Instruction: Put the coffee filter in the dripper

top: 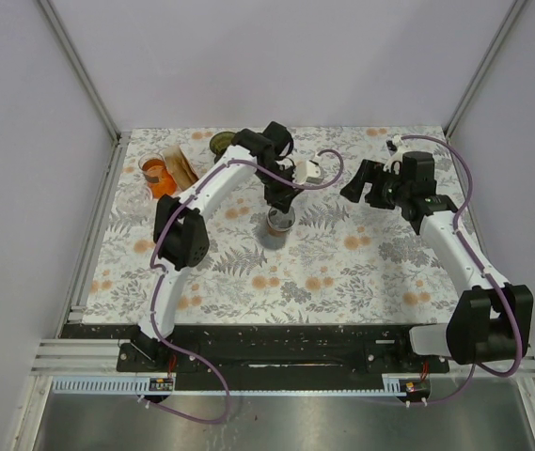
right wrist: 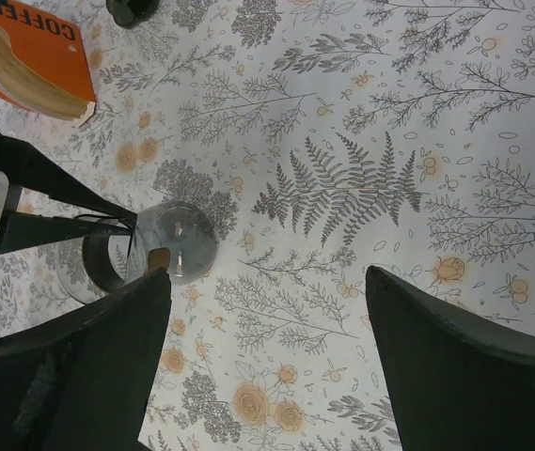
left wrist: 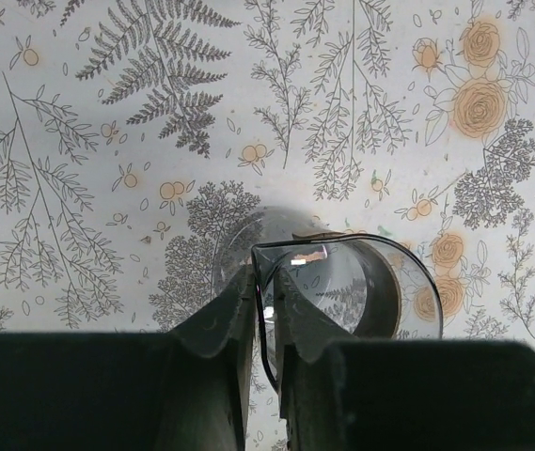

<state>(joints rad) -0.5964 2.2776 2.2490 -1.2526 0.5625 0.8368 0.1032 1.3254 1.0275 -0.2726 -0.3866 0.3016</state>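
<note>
**Dripper gripped at rim; filters in their box**

The dripper (top: pixel 279 226) is a clear glass vessel with a brown band at its waist and a spout at its rim. It sits on the floral worktop (top: pixel 361 272), well apart from the orange box (right wrist: pixel 37 36) marked COFFEE, to its right and nearer the arm bases. The left claw (left wrist: pixel 265 282) pinches its rim wall. Pale tan coffee filters (right wrist: pixel 21 70) lie stacked inside the box.

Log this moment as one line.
left gripper: shut on rim of clear glass dripper with a brown band at its waist | right gripper: open, empty | dripper: nothing seen inside
</note>
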